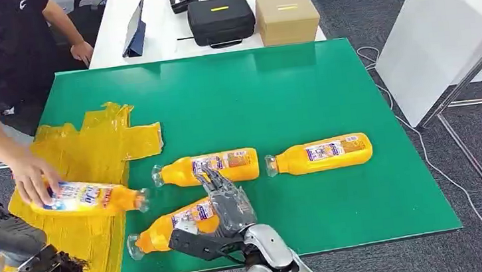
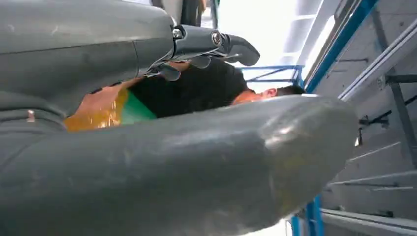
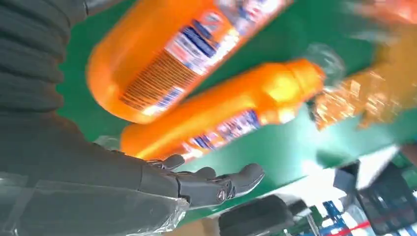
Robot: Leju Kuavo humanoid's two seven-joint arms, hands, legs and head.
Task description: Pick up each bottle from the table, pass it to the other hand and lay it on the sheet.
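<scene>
The right hand [image 1: 228,207] lies over the near bottle [image 1: 167,228] on the table [image 1: 327,88], fingers spread and not yet closed: the pick-up step. The left hand [image 1: 1,232] waits empty, fingers apart, beside the sheet [image 1: 93,157]. Next, the fingers probably need to close.

Before me the green surface [image 1: 274,93] carries a crumpled yellow sheet [image 1: 97,156] at its left edge. Three orange bottles lie directly on the green: the nearest bottle [image 1: 167,226] at the front, a middle bottle [image 1: 208,168] behind it, a right bottle [image 1: 323,154] beside that. A person's hand holds a fourth bottle [image 1: 87,197] over the sheet.
</scene>
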